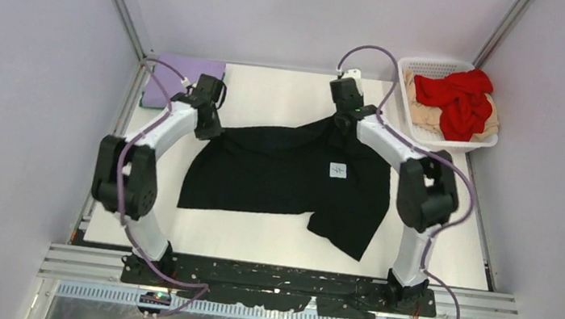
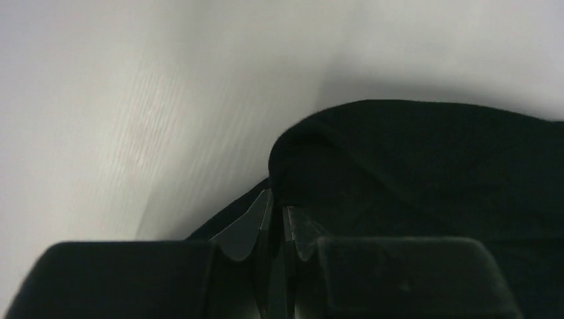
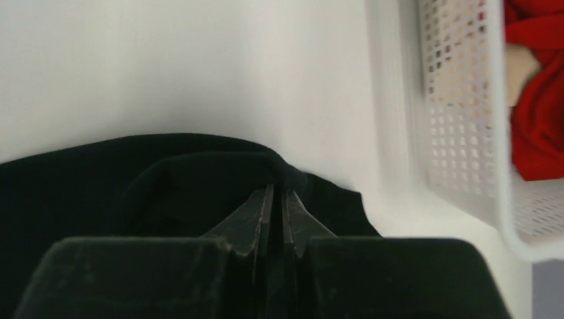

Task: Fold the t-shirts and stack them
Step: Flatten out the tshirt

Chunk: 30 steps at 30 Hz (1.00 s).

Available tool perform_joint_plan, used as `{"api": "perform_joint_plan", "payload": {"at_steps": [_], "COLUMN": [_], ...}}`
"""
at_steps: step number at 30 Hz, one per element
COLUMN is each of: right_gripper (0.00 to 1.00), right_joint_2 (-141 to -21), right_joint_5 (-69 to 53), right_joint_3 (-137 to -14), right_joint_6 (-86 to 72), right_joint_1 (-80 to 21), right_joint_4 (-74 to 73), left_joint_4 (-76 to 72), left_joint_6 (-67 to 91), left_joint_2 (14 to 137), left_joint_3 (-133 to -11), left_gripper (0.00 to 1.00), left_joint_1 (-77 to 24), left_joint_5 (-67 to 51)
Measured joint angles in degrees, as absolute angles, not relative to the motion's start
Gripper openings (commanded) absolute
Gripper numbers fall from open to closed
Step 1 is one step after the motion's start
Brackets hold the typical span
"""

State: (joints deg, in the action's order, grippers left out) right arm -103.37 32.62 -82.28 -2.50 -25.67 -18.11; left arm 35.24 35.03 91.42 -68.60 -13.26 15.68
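black t-shirt (image 1: 277,179) spread mid worktop (image 1: 252,245), long axis left-right, body lies toward near edge from both grippers. left gripper (image 1: 209,124) pinching its far-left edge, right gripper (image 1: 343,122) pinching far edge by collar; each arm nearest own end. next move likely turns on held far edge vs loose near hem. count: 1 black, 1 lavender t-shirt (image 1: 184,74) folded at far-left corner, 1 red t-shirt (image 1: 459,100) and 1 beige t-shirt (image 1: 423,113) in basket (image 1: 437,64) far right. 4 shirts seen, 1 basket.
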Motion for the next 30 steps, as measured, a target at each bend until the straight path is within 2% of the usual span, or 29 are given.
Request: {"api": "perform_joint_plan", "payload": {"at_steps": [2, 3, 4, 5, 6, 9, 13, 16, 24, 30], "right_gripper": [0.35, 0.53, 0.74, 0.97, 0.99, 0.96, 0.95, 0.95, 0.96, 0.95], "right_joint_2": [-113.2, -116.6, -120.2, -122.9, -124.6, -125.5, -121.3, -113.5, -83.3, -73.8], "right_joint_5": [33.3, 33.5, 34.1, 34.6, 35.0, 36.4, 36.6, 35.4, 27.3, 13.9], "right_joint_3": [-88.4, -91.1, -94.7, -97.9, -100.4, -103.6, -100.7, -92.1, -62.3, -44.9], "right_joint_6": [-2.3, -2.3, -1.9, -1.8, -1.8, -1.2, -2.8, -5.6, -16.3, -24.6], "right_joint_1": [-24.7, -24.3, -23.9, -23.7, -23.5, -22.9, -22.7, -22.8, -22.8, -22.8], "right_joint_4": [-19.0, -19.2, -19.7, -20.0, -20.1, -20.1, -18.5, -18.1, -16.2, -11.1], "left_joint_4": [37.5, 37.6, 38.1, 38.3, 38.6, 39.3, 39.3, 39.2, 37.5, 32.6], "left_joint_6": [35.4, 35.4, 35.4, 35.3, 35.5, 35.7, 35.6, 35.7, 37.3, 38.6], "left_joint_2": [100.7, 103.8, 107.0, 108.9, 109.9, 110.3, 107.2, 99.7, 73.5, 70.4], "left_joint_3": [-76.8, -80.2, -84.4, -87.4, -89.4, -92.9, -90.1, -81.1, -56.1, -46.1], "left_gripper": [0.35, 0.51, 0.86, 0.98, 0.99, 1.0, 1.0, 1.0, 1.0, 1.0], "left_joint_1": [-11.8, -11.3, -10.7, -10.2, -10.0, -9.4, -9.3, -9.3, -9.5, -14.1], "left_joint_5": [12.8, 11.9, 10.9, 10.2, 9.8, 8.8, 8.1, 7.7, 5.6, -3.3]}}
